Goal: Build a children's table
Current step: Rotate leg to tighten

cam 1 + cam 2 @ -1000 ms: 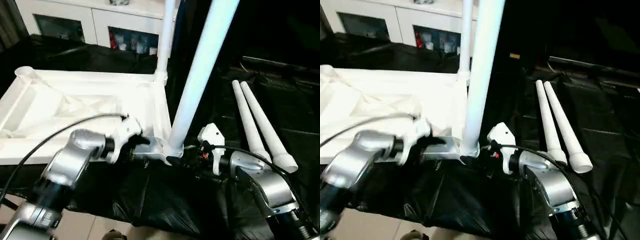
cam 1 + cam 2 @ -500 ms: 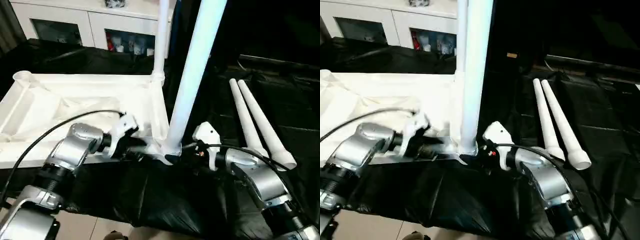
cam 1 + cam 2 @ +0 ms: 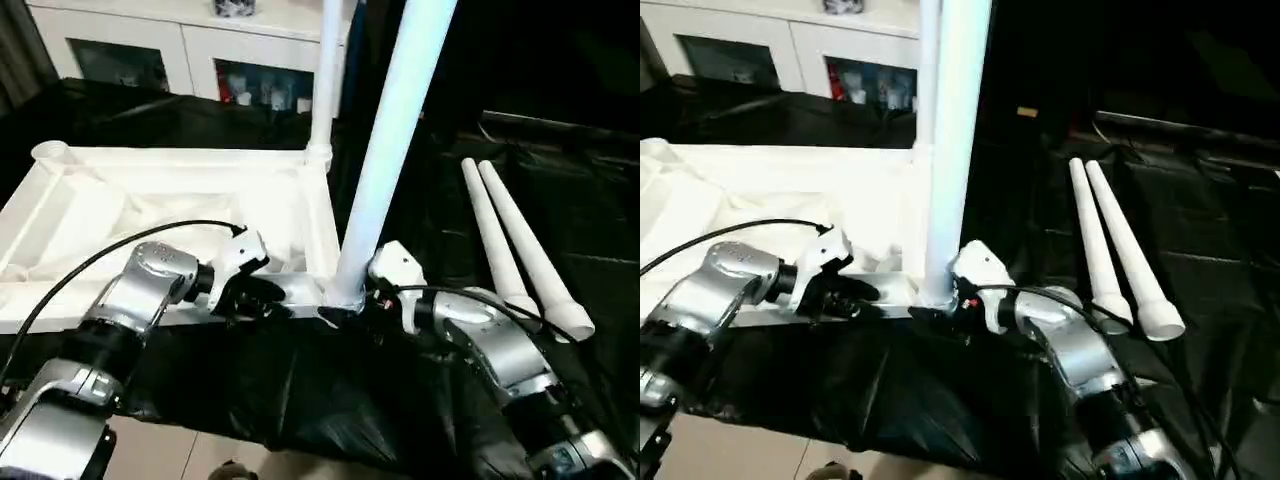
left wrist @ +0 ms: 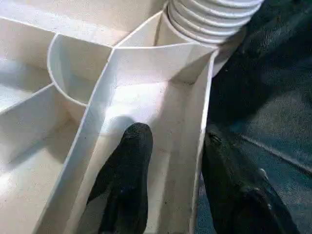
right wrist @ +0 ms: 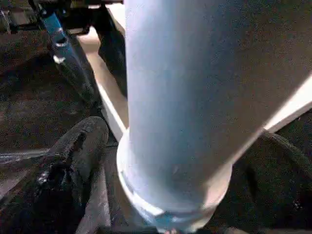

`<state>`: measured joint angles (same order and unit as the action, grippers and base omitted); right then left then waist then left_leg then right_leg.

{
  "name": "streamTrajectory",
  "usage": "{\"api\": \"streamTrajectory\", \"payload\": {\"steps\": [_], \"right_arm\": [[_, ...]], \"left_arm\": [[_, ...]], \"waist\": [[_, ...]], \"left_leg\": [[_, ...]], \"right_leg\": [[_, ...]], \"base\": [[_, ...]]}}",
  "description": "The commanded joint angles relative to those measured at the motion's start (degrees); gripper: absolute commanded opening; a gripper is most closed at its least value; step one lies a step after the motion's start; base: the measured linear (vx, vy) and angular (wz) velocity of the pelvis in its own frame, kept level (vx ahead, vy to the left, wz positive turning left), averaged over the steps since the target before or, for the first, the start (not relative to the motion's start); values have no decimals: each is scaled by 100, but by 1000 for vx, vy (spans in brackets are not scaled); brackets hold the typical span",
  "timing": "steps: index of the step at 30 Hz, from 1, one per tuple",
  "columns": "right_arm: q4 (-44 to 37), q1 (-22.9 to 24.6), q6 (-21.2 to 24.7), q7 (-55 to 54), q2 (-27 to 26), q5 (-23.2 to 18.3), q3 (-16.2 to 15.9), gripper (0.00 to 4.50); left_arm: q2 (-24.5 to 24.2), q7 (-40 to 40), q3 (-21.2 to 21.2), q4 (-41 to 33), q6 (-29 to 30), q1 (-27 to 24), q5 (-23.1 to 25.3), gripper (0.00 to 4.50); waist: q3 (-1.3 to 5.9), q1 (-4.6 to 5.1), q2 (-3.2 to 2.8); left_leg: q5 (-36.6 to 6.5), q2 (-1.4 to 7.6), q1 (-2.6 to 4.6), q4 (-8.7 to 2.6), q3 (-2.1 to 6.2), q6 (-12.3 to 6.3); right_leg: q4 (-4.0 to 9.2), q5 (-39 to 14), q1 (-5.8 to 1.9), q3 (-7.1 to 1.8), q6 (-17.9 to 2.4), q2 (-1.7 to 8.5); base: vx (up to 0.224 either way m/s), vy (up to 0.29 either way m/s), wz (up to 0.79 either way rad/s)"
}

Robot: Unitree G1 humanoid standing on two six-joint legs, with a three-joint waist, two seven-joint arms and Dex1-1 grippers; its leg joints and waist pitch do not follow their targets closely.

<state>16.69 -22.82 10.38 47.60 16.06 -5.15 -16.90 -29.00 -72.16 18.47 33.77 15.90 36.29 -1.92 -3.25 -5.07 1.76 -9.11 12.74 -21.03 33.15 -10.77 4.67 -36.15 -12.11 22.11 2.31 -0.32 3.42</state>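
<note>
- Your left gripper (image 4: 168,183) straddles the near rim of the upturned tabletop (image 3: 150,200), one finger on each side; whether it's clamped, you cannot tell.
- Your right gripper (image 5: 161,161) stands spread around the near leg's (image 3: 385,160) base, unclenched.
- Bump that leg and it may tilt in its socket.
- Two spare legs (image 3: 515,250) lie apart on the right; the far leg (image 3: 325,80) stands behind.

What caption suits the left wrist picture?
Black fingers straddle the white tabletop edge wall beside a ribbed leg.
</note>
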Motion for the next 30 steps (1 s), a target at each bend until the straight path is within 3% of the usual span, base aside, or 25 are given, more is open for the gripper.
{"api": "streamTrajectory", "payload": {"steps": [1,4,17,25,28,30], "right_arm": [[181,-99,-125,-2,-6,61,-19,450],[290,-149,-146,10,-49,57,-1,450],[838,-348,-306,100,-221,38,58,331],[1055,-409,-353,168,-309,-53,131,278],[1078,-398,-319,179,-357,-111,172,274],[1097,-379,-260,131,-408,-158,226,273]], "left_arm": [[-60,44,89,251,-68,44,236,141],[-81,-6,128,299,-109,50,273,107],[-16,-130,50,359,-124,34,168,16],[84,-87,-43,221,78,-55,49,0],[131,8,-66,189,111,-88,52,0],[211,157,-98,201,166,-89,57,0]], "waist": [[370,4,-125],[356,6,-138],[352,9,-124],[363,22,-97],[369,20,-103],[369,22,-138]], "left_leg": [[-1603,40,128,-363,52,266],[-1767,55,143,-380,62,287],[-1778,60,131,-391,66,263],[-1579,57,106,-385,59,214],[-1537,58,108,-380,55,194],[-1545,59,120,-376,48,195]], "right_leg": [[458,-777,-204,-228,-1206,374],[489,-1116,-186,-228,-1176,384],[496,-1263,-171,-229,-1180,396],[466,-1027,-188,-229,-1215,391],[465,-951,-190,-231,-1232,393],[459,-844,-176,-231,-1265,382]], "base": [[0,0,0],[0,0,0],[0,0,0],[0,0,0],[0,0,0],[0,0,0]]}}
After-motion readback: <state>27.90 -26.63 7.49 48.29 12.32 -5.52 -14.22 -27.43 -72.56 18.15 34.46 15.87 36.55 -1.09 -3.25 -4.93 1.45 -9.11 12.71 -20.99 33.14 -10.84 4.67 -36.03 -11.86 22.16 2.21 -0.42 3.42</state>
